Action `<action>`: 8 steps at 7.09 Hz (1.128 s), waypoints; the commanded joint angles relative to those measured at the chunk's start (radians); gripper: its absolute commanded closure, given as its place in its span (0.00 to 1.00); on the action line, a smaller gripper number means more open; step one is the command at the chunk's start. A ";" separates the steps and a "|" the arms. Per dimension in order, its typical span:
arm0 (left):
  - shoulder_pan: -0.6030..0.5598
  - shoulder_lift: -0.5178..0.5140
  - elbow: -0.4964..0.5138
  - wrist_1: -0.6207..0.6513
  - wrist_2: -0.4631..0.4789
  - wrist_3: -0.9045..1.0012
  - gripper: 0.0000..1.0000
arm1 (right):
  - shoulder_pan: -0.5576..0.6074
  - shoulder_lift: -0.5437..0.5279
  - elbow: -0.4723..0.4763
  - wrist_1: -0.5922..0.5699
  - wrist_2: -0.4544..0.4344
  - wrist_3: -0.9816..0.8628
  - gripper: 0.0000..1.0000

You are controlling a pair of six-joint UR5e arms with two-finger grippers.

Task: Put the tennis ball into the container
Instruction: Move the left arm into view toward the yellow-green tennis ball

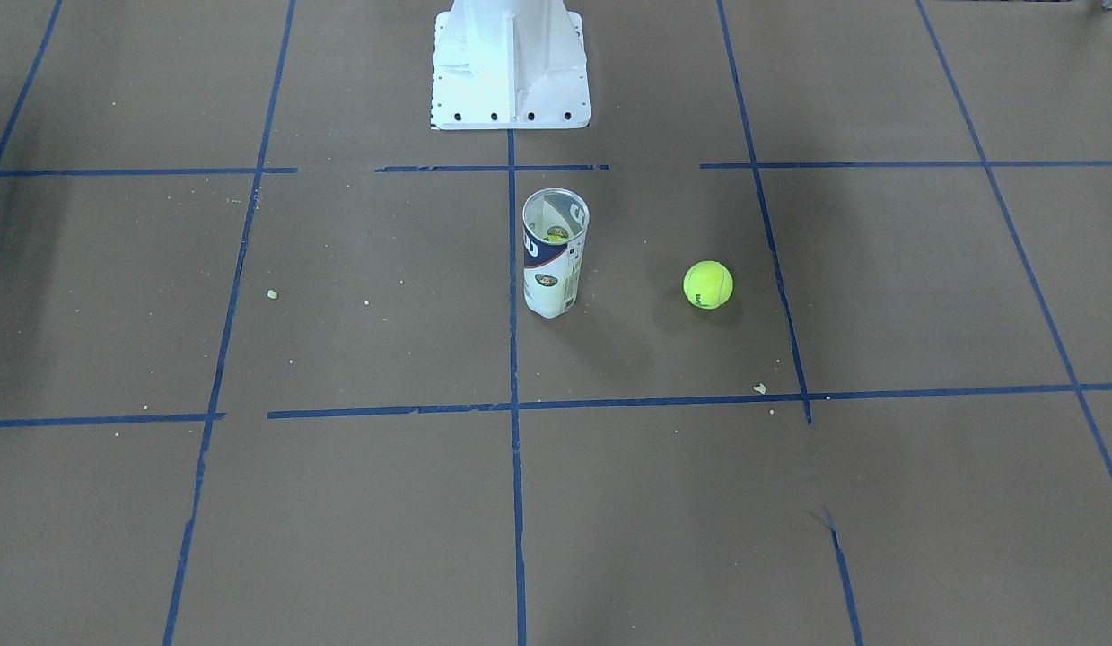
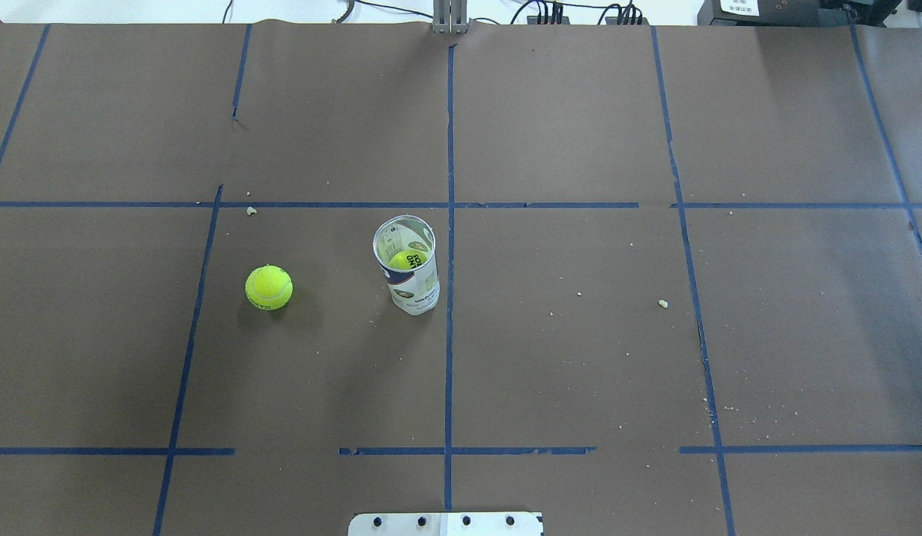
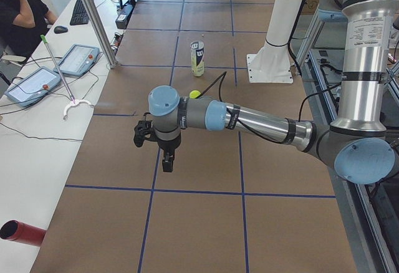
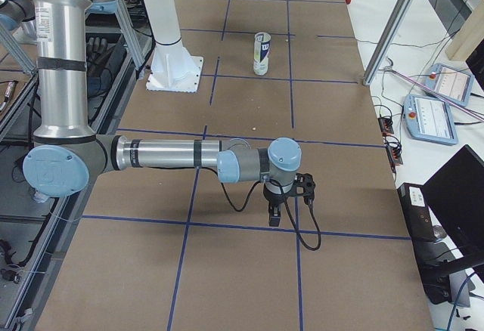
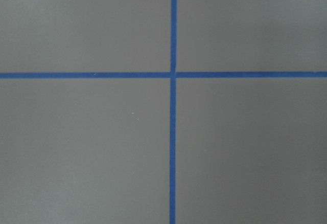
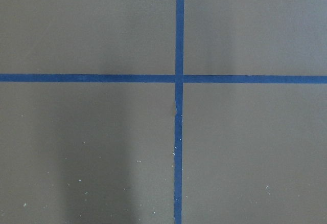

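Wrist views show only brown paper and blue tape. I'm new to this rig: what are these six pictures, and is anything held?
Two robot arms work at a paper-covered table marked with blue tape. Two pictures look down on it, one from behind the robot, one facing it. Two look along it from each end, showing the left claw and the right claw above bare paper; neither seems to hold anything, though open or shut I cannot tell. The wrist cameras point down at that paper. A loose tennis ball lies apart from the upright container, which already has another ball inside.
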 commanded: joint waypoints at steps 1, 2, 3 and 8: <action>0.083 -0.035 -0.142 0.003 0.013 -0.260 0.00 | 0.000 0.000 0.000 0.000 0.000 0.000 0.00; 0.171 -0.039 -0.219 0.022 0.014 -0.406 0.00 | 0.000 0.000 0.000 0.000 0.000 0.000 0.00; 0.271 -0.097 -0.241 0.037 0.034 -0.527 0.00 | 0.000 0.000 0.000 0.000 0.000 0.000 0.00; 0.592 -0.351 -0.177 0.039 0.166 -0.818 0.00 | 0.000 0.000 0.000 0.000 0.000 0.000 0.00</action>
